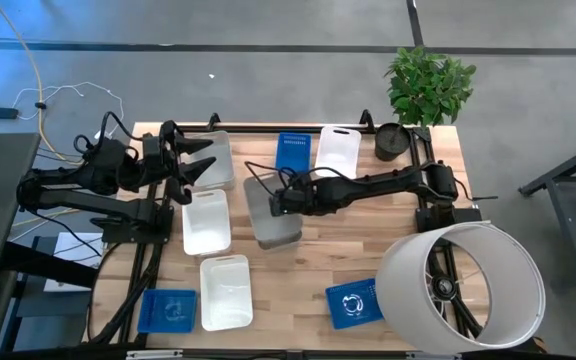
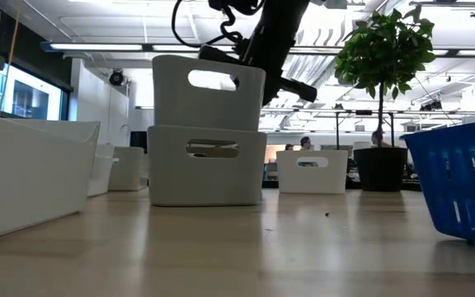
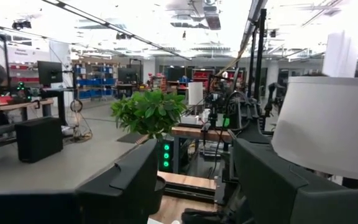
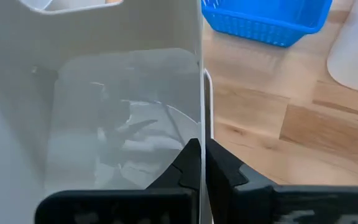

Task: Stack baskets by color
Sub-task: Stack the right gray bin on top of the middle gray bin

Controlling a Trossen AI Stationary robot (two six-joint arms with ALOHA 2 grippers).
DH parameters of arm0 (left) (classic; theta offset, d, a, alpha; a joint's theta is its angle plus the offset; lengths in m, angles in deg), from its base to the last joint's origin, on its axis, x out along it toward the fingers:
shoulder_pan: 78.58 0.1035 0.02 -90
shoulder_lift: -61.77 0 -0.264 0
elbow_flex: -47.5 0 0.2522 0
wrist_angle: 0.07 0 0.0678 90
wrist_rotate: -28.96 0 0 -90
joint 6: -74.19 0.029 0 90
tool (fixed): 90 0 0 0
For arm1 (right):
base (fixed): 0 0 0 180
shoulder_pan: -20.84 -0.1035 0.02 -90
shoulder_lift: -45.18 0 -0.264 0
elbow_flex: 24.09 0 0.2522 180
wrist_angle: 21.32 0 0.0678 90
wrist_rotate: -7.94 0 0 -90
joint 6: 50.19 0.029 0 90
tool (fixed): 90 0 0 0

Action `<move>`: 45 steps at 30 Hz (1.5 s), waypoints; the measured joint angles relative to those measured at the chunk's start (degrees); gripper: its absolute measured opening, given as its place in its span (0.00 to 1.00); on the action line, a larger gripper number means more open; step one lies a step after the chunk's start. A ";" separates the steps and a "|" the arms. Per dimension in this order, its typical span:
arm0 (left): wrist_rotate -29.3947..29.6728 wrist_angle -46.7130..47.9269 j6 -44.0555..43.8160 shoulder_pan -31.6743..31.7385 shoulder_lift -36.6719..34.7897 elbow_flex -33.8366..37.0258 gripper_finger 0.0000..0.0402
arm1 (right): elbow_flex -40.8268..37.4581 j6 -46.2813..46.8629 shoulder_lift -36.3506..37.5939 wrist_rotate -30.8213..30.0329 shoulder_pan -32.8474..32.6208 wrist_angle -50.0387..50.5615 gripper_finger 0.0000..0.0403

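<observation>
Right wrist view is showing the right gripper (image 4: 202,163) with its two dark fingers (image 4: 188,163) clenched on the thin wall of a translucent grey basket (image 4: 104,118): one finger is sitting inside the wall, the other outside, and the wall is running straight away between them. Just beyond the outer finger the wooden table (image 4: 272,124) is lying bare, and farther off past the fingertips a blue basket (image 4: 266,15) is standing.

From the high view, the right gripper (image 1: 280,198) is reaching over the middle of the table, pinching the grey basket (image 1: 271,212) at the edge nearest the arm; the basket is lying mostly ahead of and beside the fingers. In the low view this held basket (image 2: 207,91) is hanging tilted above a second grey basket (image 2: 207,165) that is standing on the table, its lower part sinking into it.

The left gripper (image 1: 196,167) is hovering with its fingers spread apart and grasping nothing; another grey basket (image 1: 216,160) is lying right under and beyond the fingertips, and a white basket (image 1: 206,220) is resting just beside them.

Other baskets are lying well apart from both sets of fingers: a white one (image 1: 225,290), two blue ones carrying white marks (image 1: 166,310) (image 1: 353,302), a blue ribbed one (image 1: 292,152) and a white one (image 1: 337,150). The white marks are too small to read, and no lettering is showing on any basket.
</observation>
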 joint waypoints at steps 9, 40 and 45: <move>0.15 0.00 0.00 -0.01 -0.02 0.00 0.49 | -0.01 -0.62 -0.19 0.44 -1.36 0.94 0.00; 0.15 0.00 -0.04 0.01 0.02 -0.04 0.49 | -0.07 -2.64 -1.77 5.04 -0.77 2.73 0.05; 0.13 0.00 -0.07 -0.01 0.04 -0.04 0.49 | -0.07 -3.51 -1.77 4.86 -0.77 2.73 0.22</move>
